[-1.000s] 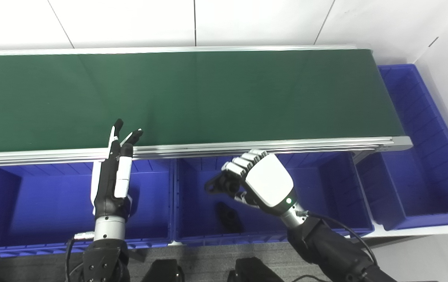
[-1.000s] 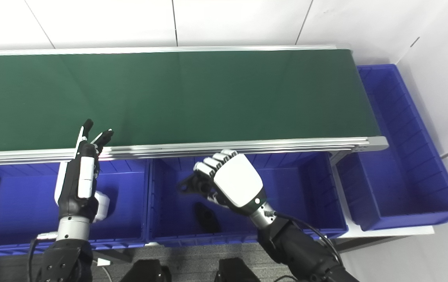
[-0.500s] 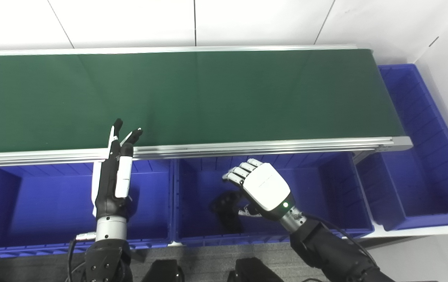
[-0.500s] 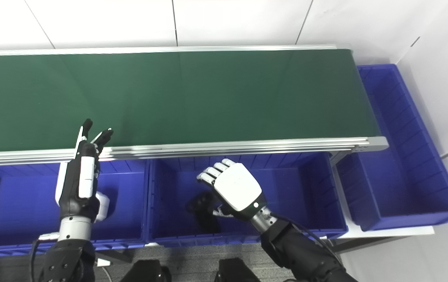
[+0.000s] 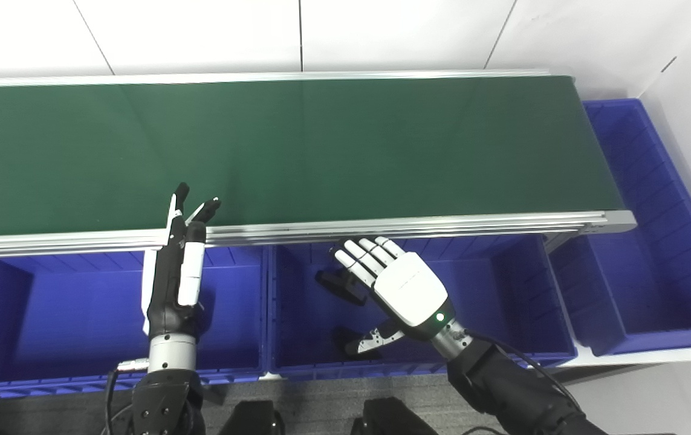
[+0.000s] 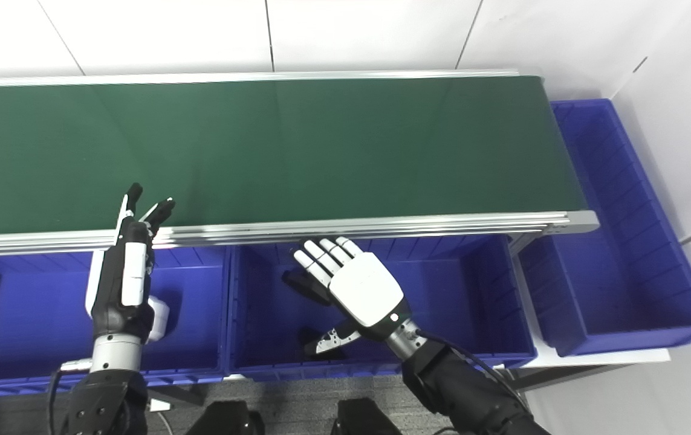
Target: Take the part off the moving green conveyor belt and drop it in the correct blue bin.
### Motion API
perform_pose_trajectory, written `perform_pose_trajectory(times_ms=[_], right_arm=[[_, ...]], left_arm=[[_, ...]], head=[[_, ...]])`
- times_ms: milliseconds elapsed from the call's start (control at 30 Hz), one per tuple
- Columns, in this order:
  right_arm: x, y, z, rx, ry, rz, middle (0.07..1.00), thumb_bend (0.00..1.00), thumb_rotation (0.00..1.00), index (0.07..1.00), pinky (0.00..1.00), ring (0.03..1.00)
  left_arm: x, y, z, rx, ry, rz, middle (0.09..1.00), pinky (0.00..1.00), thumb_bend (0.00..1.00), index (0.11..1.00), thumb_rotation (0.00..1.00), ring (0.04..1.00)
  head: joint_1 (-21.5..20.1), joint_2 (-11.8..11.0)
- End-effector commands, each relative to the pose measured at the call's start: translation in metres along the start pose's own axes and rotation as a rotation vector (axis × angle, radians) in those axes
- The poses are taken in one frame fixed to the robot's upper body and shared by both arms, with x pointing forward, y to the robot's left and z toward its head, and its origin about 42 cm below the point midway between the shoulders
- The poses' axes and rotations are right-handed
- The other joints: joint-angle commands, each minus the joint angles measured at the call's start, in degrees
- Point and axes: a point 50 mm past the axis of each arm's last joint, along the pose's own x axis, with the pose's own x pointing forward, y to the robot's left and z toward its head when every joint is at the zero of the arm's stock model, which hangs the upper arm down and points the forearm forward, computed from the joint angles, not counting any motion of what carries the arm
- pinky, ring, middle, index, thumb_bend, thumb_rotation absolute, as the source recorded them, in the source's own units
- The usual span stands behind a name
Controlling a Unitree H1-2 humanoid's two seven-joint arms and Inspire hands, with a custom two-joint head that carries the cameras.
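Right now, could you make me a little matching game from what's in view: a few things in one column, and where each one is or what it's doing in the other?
Things:
1. right hand
2. left hand
3. black part
4. green conveyor belt

Places or states:
A. lying inside the middle blue bin
B. open flat, fingers spread, above the middle blue bin
C. runs across the scene, nothing on it
D. upright, fingertips up at the belt's near rail

Pairs: 1-B, 2-D, 3-A, 4-C
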Motion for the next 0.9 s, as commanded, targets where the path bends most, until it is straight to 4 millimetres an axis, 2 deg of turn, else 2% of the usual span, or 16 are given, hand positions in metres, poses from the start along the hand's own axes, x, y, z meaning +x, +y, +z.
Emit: perform_pose_trajectory(times_ms=[0, 167, 300, 367, 500, 667, 767, 800, 833, 867], right_arm=[[0.009, -0.015, 0.001, 0.037, -0.029, -0.109, 0.893, 0.96, 0.76, 0.908, 0.75, 0.814], [0.013, -0.039, 0.014, 0.209, -0.030, -0.316, 0.856, 0.88, 0.76, 0.865, 0.72, 0.786], [0.015, -0.059, 0.023, 0.366, 0.024, -0.411, 0.867, 0.80, 0.90, 0.867, 0.70, 0.792], [0.014, -0.064, 0.025, 0.455, 0.059, -0.460, 0.863, 0.78, 0.91, 0.863, 0.68, 0.785], [0.009, -0.061, 0.024, 0.659, 0.135, -0.521, 0.864, 0.72, 0.86, 0.860, 0.67, 0.793], [0.004, -0.053, 0.023, 0.843, 0.257, -0.541, 0.892, 0.67, 0.95, 0.874, 0.73, 0.833], [0.001, -0.050, 0.027, 0.992, 0.370, -0.566, 0.901, 0.72, 0.96, 0.872, 0.72, 0.825], [0.001, -0.049, 0.028, 1.026, 0.397, -0.574, 0.903, 0.73, 0.97, 0.877, 0.71, 0.823], [0.000, -0.049, 0.029, 1.046, 0.412, -0.579, 0.905, 0.75, 0.98, 0.881, 0.70, 0.820], [0.000, -0.048, 0.028, 1.074, 0.433, -0.585, 0.905, 0.75, 0.98, 0.882, 0.70, 0.819]], left_arm=[[-0.001, -0.003, 0.008, -0.010, -0.061, 0.013, 0.846, 1.00, 0.54, 1.000, 0.94, 0.902], [-0.004, -0.004, 0.003, 0.024, -0.063, 0.008, 0.861, 1.00, 0.56, 1.000, 0.98, 0.909], [-0.008, -0.006, -0.001, 0.040, -0.065, 0.006, 0.911, 1.00, 0.55, 1.000, 1.00, 0.954], [-0.009, -0.006, -0.005, 0.049, -0.071, 0.004, 0.942, 1.00, 0.55, 1.000, 1.00, 0.972], [-0.012, -0.006, -0.012, 0.072, -0.071, 0.009, 0.954, 1.00, 0.56, 1.000, 1.00, 0.970], [-0.015, -0.005, -0.019, 0.063, -0.071, 0.014, 0.922, 1.00, 0.55, 1.000, 1.00, 0.940], [-0.016, -0.004, -0.023, 0.070, -0.073, 0.016, 0.917, 1.00, 0.54, 1.000, 1.00, 0.935], [-0.017, -0.003, -0.024, 0.074, -0.072, 0.016, 0.935, 1.00, 0.53, 1.000, 1.00, 0.940], [-0.017, -0.003, -0.025, 0.076, -0.071, 0.016, 0.959, 1.00, 0.54, 1.000, 1.00, 0.946], [-0.017, -0.002, -0.028, 0.079, -0.073, 0.015, 0.967, 1.00, 0.54, 1.000, 1.00, 0.948]], head=[[0.13, -0.06], [2.18, -2.73], [3.34, -4.76], [3.97, -6.18], [4.86, -8.46], [6.06, -11.64], [6.48, -12.85], [6.80, -14.10], [6.80, -14.10], [7.00, -15.05]])
